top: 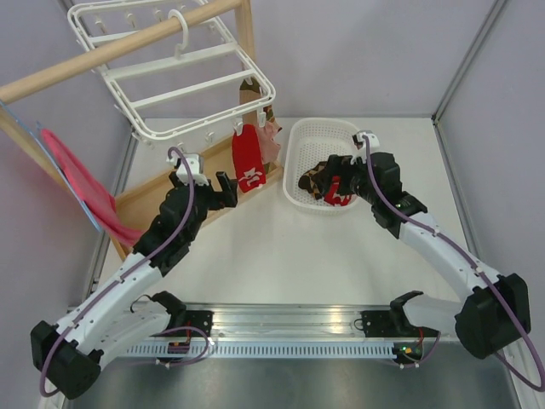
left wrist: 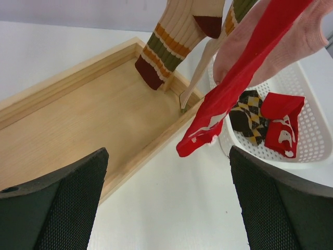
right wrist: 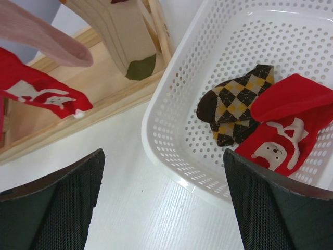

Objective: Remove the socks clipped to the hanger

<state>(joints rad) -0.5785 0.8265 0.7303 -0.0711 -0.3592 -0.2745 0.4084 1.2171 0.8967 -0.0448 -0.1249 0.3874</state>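
1. Left gripper [left wrist: 167, 156]: on the near side of the white basket [top: 290, 183] and well to its left, over the worktop [top: 281, 256]. Jaws are spread wide with nothing between them.
2. Right gripper [right wrist: 164, 156]: above the basket's near rim. Jaws are likewise spread and carry nothing.
3. Inside the basket: a checkered sock [right wrist: 234, 104], with a red bear-marked sock [right wrist: 283, 130] lying partly over it. The red looks like one folded sock, but I can't be sure. I count these as done.
4. Just left of the basket, hanging above the worktop: a second red sock [top: 248, 162], with a pale pink sock [top: 272, 141] beside it on the basket side. Two cream striped socks hang a little further back. All four look clipped, though I can't make out the clips well.
5. Under those four, left of the basket: a shallow wooden tray [left wrist: 78, 120].
6. Far left of the basket and above it: the hanger [top: 170, 81], hooked over the wooden rack bar [top: 119, 47]. The hanging socks bunch at its corner nearest the basket.
7. My read:
   - Two are off and four are left, so a third of the way.
   - The hanging red sock sits closest to the left gripper and is probably the easiest next pull.
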